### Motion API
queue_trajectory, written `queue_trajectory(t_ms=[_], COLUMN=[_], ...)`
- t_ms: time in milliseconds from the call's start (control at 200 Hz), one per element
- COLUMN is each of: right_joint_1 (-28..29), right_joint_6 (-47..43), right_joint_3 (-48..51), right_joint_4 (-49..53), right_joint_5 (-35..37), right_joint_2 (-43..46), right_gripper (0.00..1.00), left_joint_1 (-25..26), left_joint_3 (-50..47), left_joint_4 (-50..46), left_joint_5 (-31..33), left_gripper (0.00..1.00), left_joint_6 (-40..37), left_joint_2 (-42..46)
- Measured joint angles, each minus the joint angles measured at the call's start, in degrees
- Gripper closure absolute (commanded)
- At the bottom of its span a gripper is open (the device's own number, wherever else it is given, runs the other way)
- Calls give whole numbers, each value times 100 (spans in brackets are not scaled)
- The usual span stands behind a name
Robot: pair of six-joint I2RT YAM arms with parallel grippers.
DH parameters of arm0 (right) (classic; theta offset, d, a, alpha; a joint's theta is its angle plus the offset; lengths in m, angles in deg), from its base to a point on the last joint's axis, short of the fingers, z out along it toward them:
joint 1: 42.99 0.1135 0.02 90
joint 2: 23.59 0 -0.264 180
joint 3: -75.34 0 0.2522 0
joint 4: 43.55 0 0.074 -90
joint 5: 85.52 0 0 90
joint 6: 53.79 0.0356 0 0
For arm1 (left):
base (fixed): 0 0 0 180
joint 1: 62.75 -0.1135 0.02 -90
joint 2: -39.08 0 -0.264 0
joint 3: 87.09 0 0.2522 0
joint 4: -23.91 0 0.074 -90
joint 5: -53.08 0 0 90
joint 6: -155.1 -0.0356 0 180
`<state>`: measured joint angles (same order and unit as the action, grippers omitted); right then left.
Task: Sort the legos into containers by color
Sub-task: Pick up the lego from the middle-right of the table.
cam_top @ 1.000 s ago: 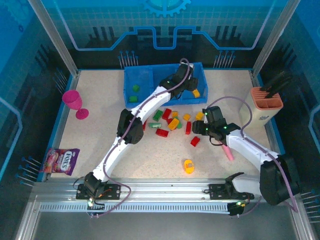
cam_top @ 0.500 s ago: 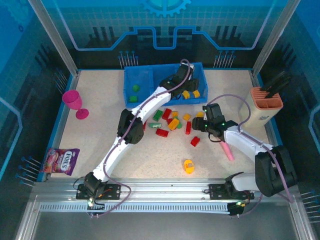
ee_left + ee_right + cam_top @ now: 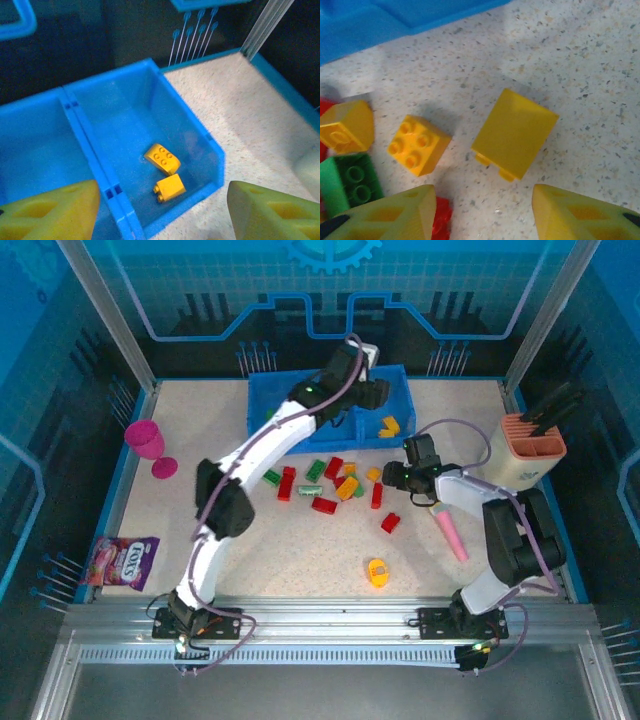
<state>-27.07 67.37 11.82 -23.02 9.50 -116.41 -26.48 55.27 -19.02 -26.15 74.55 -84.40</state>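
Top ctr, over blue tray [image 3: 275, 390], we see left end effector [image 3: 366, 392] apart; right end effector [image 3: 481, 202] apart over yellow legos [image 3: 514, 132].

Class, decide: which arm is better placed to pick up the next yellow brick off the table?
Right. The right hand, open, hovers over a yellow brick; the left hand is over the blue tray.

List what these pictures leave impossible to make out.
- Top external: the left arm covers the middle compartment of the blue tray, hiding its contents there.
- Right wrist: a red lego lies mostly behind a finger of the right gripper and runs off the bottom edge; shape unclear.
- Top external: the black tools in the beige holder are too small and dark to identify.
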Motion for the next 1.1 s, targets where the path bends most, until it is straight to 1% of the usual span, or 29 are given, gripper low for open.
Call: queue_trajectory(t_ms=[225, 400, 505, 665, 796, 876, 1096], right_joint_1=[-116, -149, -181, -201, -210, -210, -210], right_joint_6=[37, 20, -9, -107, -225, -291, -420], right_joint_3=[-514, -909, -962, -977, -1067, -1152, -1379], right_joint_4=[48, 240, 354, 597, 752, 833, 931], right_joint_5=[37, 76, 90, 184, 304, 372, 376], right_joint_2=[-468, -737, -850, -1001, -1156, -1252, -1364], right_gripper=[45, 49, 49, 48, 50, 53, 67], left_joint_1=[46, 68, 68, 72, 72, 72, 83], left_joint_3=[-2181, -3668, -4380, -5108, -5495, -5687, -6129], left_joint_4=[284, 236, 87, -186, -367, -372, -352], left_joint_5=[273, 380, 382, 382, 378, 315, 61], left_gripper=[28, 27, 27, 26, 26, 26, 26], left_joint_6=[-42, 153, 321, 590, 824, 946, 1217], left_joint_2=[2149, 3163, 3606, 4054, 4197, 4225, 4245])
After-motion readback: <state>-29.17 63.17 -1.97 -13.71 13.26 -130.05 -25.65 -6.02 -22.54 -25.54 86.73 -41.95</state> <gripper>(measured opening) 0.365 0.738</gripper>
